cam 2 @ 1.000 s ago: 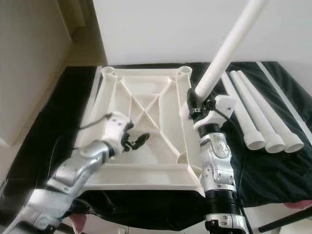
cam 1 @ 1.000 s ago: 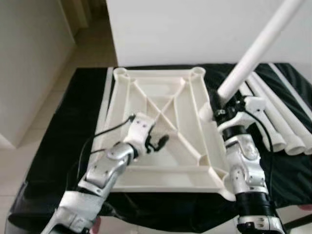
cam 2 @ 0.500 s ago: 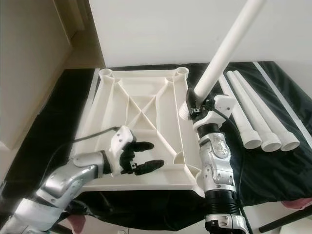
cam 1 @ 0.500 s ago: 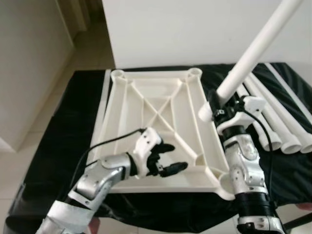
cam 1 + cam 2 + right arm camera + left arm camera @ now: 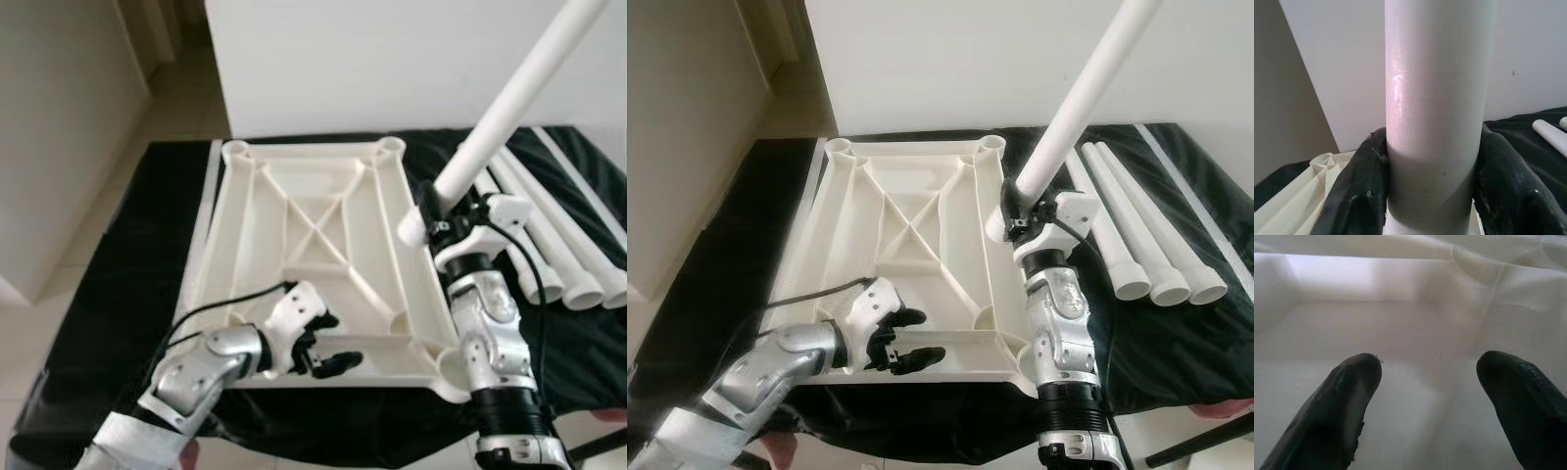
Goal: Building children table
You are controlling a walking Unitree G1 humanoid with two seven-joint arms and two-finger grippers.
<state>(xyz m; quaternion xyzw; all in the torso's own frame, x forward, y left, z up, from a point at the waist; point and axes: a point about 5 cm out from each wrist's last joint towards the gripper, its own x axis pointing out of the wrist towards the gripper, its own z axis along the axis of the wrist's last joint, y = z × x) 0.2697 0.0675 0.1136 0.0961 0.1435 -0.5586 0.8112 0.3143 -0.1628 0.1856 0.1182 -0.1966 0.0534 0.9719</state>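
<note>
Tabletop (image 5: 313,245): lying upside down at 12 o'clock; stiff, light plastic.
Left gripper (image 5: 328,345): hovering spread at its near rim.
Right gripper (image 5: 443,217): clamping leg (image 5: 509,98) near its base; smooth, probably slippery.

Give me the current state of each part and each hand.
White plastic tabletop: upside down on the black cloth, ribs up, sockets empty.
White tube leg: held tilted, lower end beside the tabletop's right edge.
Three spare white legs: lying side by side on the cloth.
Left hand: open over the near edge.
Right hand: shut on the leg.
</note>
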